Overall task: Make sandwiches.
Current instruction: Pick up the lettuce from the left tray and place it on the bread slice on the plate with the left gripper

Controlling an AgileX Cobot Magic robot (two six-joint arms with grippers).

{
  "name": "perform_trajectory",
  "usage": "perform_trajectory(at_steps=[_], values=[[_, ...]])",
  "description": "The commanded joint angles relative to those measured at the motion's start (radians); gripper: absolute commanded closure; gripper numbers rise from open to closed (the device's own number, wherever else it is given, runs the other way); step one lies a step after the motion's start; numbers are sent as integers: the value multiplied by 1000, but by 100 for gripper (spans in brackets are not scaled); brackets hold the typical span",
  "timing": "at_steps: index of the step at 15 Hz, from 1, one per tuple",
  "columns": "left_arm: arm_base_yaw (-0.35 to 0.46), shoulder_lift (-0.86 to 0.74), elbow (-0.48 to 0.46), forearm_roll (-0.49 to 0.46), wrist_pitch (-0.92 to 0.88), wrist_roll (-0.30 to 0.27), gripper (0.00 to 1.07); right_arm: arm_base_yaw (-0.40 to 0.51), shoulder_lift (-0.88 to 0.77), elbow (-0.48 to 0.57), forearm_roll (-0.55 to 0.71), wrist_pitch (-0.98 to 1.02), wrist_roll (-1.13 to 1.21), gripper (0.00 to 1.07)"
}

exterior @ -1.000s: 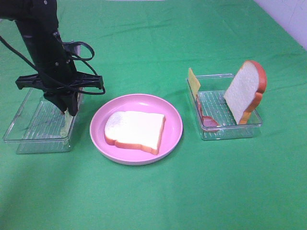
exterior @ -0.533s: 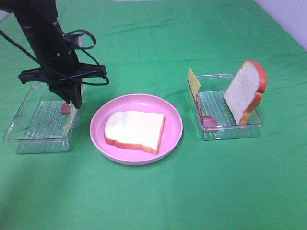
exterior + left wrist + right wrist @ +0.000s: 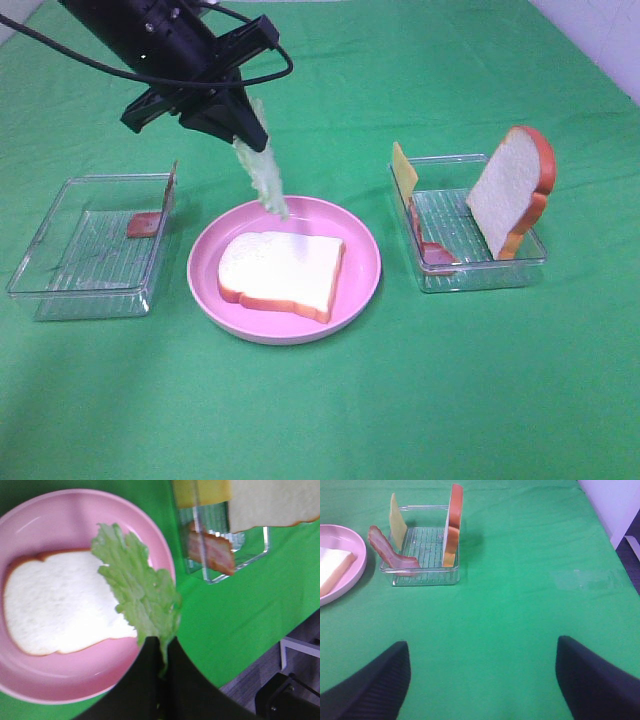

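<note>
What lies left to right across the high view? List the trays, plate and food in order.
In order: left tray → plate → cheese → upright bread. The lettuce overlaps the plate, so it is left out.

This looks like a robotics lab bench, not a kitchen. A green cloth spreads beneath the left gripper, and clear plastic trays on either side of it hold toy food. Cables trail from the black arm.

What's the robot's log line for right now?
left end effector: shut on lettuce | lettuce: hanging over pink plate | bread slice: flat on plate | right end effector: open
</note>
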Motion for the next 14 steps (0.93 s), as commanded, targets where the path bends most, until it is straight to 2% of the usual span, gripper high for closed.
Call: perform_trajectory(at_steps=[1, 3, 6, 7, 8, 11, 14], values=[[-30, 27, 0, -99, -28, 69, 107, -7, -13, -1, -4, -9, -12, 31], [-84, 65, 0, -111, -42, 97, 107, -7, -13, -1, -4, -9, -12, 31], [-123, 108, 0, -78, -43, 93, 107, -7, -13, -1, -4, -9, -12, 31], [-125, 131, 1, -5, -32, 67, 107, -7, -13, -1, -4, -9, -12, 31], [-125, 135, 2, 23, -30, 51, 107, -7, -13, -1, -4, -9, -12, 31], [-125, 144, 3, 194, -26, -49, 107, -7, -13, -1, -4, -9, -12, 31], [-125, 144, 3, 270, -30, -92, 107, -7, -13, -1, -4, -9, -12, 31]])
